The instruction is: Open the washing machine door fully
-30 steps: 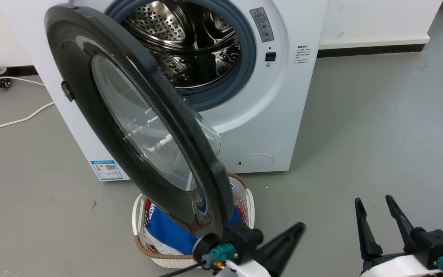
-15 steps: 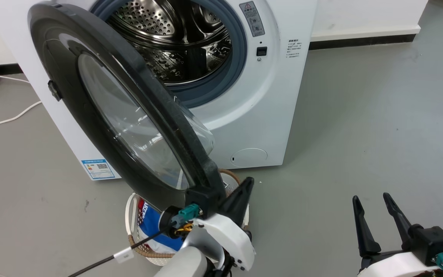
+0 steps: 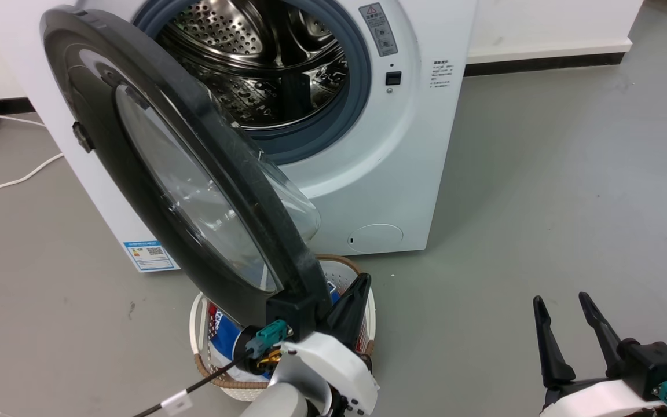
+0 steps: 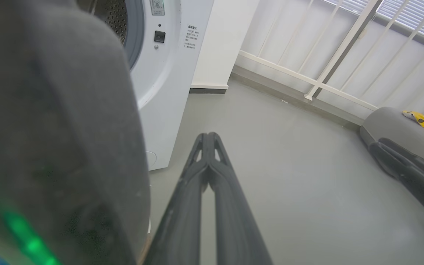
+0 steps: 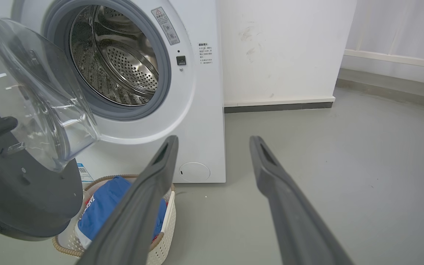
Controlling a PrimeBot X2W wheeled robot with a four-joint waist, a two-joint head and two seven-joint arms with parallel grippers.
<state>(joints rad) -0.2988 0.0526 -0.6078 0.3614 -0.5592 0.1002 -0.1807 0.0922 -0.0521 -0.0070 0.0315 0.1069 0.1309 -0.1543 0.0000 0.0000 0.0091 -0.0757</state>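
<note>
The washing machine door (image 3: pixel 189 191) is seen ajar, its lower rim edge just beside the left gripper (image 4: pixel 207 140), which is pinched closed on nothing. The right gripper (image 3: pixel 560 297) is held spread and empty above bare floor (image 3: pixel 542 174).

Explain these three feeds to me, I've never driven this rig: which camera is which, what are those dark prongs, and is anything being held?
The wide picture comes from the robot's head, looking down at a white washing machine whose round door stands partly open. The other two come from a camera on each wrist, looking along that arm's own two dark fingers. The left gripper has its fingers shut together on nothing; in the head view it sits close against the door's lower rim, apparently pushing it. The right gripper is open, empty, and well off to the right above the floor. On the floor under the door stands a white laundry basket with blue clothing in it.
</note>
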